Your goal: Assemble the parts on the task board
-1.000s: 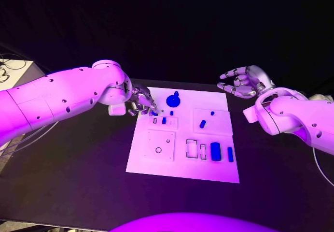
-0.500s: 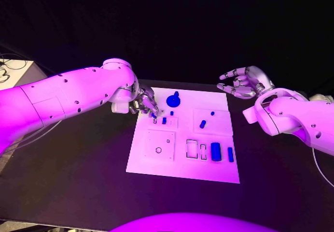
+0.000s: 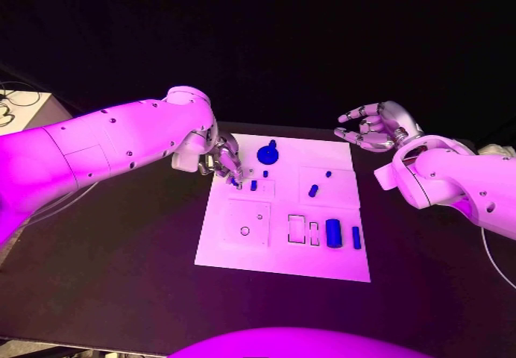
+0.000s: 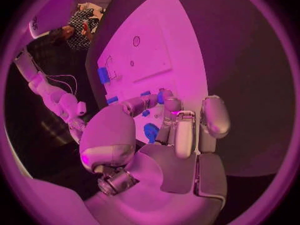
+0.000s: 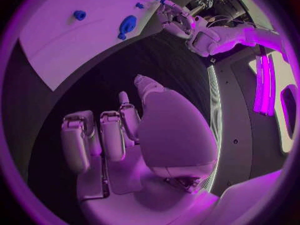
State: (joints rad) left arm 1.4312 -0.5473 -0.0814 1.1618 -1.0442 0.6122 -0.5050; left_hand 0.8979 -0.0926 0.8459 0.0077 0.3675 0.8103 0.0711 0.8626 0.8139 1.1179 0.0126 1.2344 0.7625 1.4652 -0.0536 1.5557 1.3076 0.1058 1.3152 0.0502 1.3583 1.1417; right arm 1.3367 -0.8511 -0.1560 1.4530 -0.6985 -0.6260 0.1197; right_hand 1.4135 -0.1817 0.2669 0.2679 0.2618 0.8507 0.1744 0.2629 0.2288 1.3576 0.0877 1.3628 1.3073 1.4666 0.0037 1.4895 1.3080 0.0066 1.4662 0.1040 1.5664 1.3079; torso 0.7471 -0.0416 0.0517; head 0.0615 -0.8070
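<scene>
Hovering over the white board's (image 3: 282, 253) far left corner, the left hand (image 3: 224, 160) pinches a small blue part (image 3: 233, 179); right hand (image 3: 372, 127) off the board's right side, fingers curled, empty.

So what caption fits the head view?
Left hand reaches onto the task board; right hand hovers open beside it.

Small blue part (image 3: 236, 181) under left hand (image 3: 225, 159) fingertips, grasp too small to tell

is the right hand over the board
No: in the head view the right hand hangs over the black table beyond the board's far right corner, holding nothing.
</scene>
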